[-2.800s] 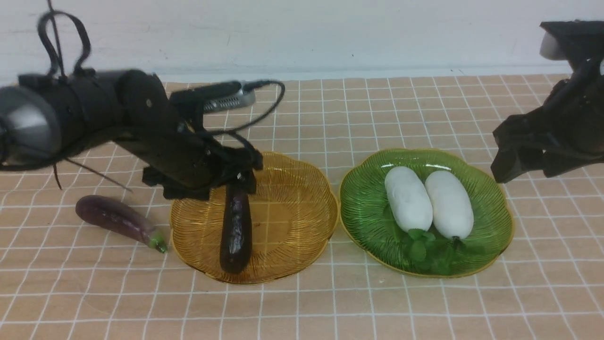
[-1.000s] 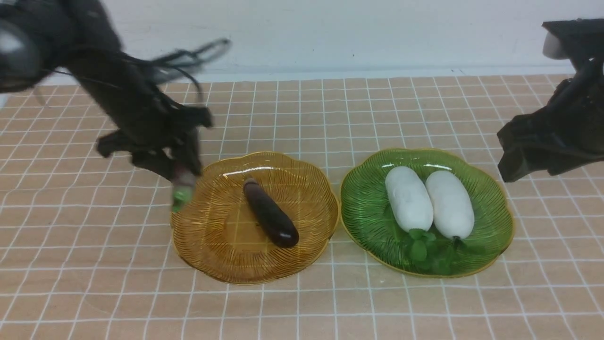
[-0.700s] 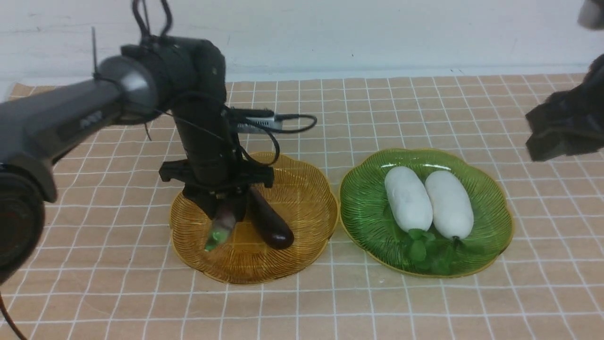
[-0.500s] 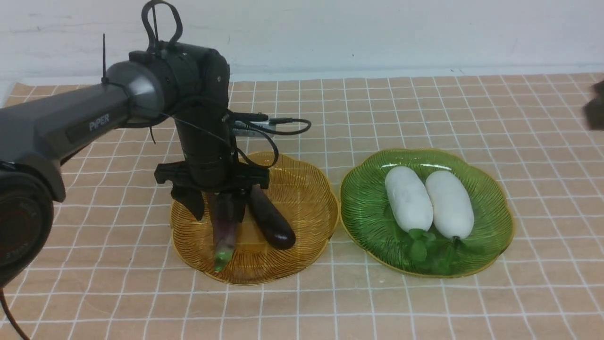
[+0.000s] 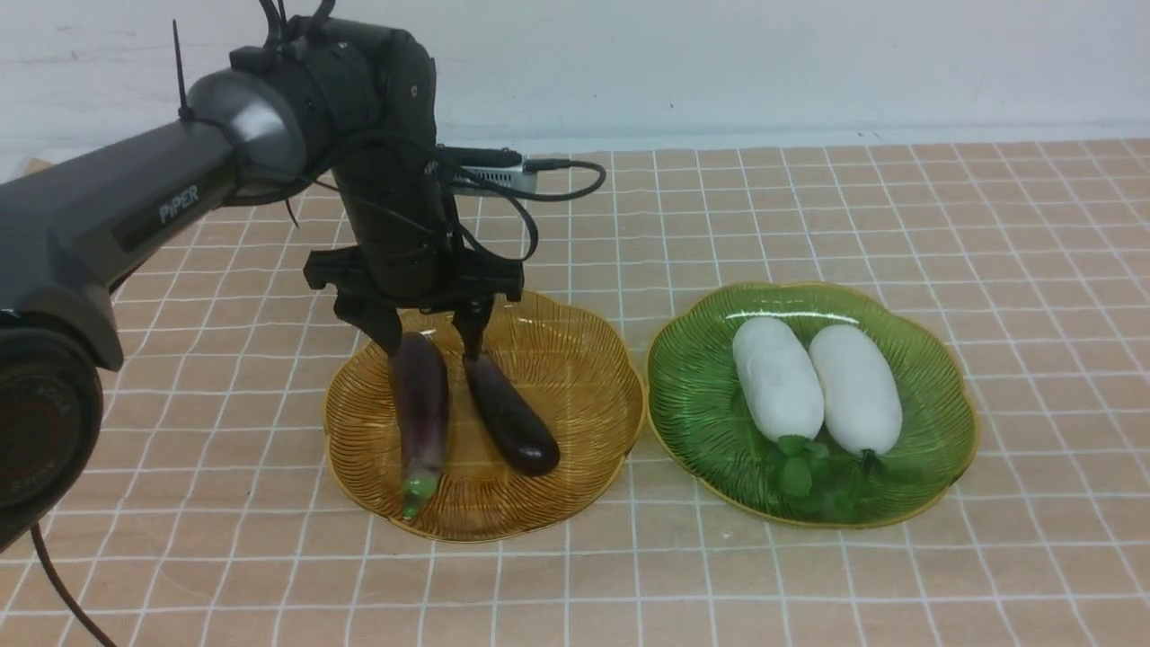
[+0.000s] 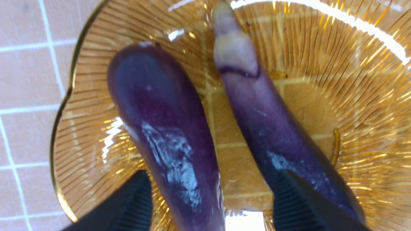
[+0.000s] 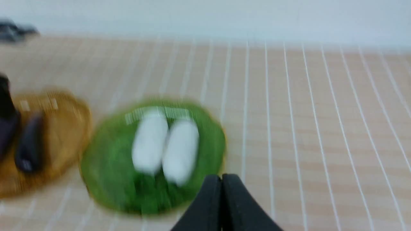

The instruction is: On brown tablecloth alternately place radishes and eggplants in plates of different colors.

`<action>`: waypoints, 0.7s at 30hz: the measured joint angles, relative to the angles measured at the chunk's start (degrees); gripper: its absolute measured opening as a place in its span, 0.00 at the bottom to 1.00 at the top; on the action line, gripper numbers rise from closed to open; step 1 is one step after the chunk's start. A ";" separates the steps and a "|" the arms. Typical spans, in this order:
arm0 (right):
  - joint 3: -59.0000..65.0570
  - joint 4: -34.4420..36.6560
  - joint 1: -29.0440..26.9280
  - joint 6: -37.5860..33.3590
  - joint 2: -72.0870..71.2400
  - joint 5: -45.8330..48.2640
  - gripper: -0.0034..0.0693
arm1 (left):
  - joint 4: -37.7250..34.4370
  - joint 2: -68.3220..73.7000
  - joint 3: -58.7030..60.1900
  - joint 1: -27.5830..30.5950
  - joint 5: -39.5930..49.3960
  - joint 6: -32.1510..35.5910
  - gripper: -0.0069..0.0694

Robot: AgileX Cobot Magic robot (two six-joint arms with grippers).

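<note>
Nearest the robot lies bare brown tablecloth (image 5: 575,584), and beyond it two plates sit side by side, the amber plate (image 5: 575,395) on the left and the green plate (image 5: 701,395) on the right. The radishes (image 5: 778,377) lie together in the green one, leaves toward the robot. In the amber plate the stemmed eggplant (image 5: 420,404) and the darker eggplant (image 5: 509,415) lie just beside each other, long axes running near to far, green tip nearest. Over their far ends hangs the left gripper (image 5: 432,346), spread open and grasping nothing, so a straight lift looks the safest way clear. The right gripper (image 7: 221,199) is clenched empty, well back from the green plate.
</note>
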 joint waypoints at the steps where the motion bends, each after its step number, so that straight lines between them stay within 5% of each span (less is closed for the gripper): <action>1: 3.43 0.13 0.00 0.00 -0.95 -5.28 0.03 | 0.00 0.00 -0.29 0.00 0.00 0.00 0.66; 4: 10.76 0.15 0.00 0.00 -1.54 -17.76 0.03 | 0.00 0.00 -0.44 0.00 0.00 0.41 0.50; 9: 12.90 -0.31 0.00 0.00 -1.61 -23.82 0.03 | 0.00 0.00 -0.44 0.00 0.00 1.56 0.14; 21: 13.61 -0.24 0.00 0.00 -2.00 -24.20 0.03 | 0.00 -5.33 -10.19 0.00 0.40 3.61 0.09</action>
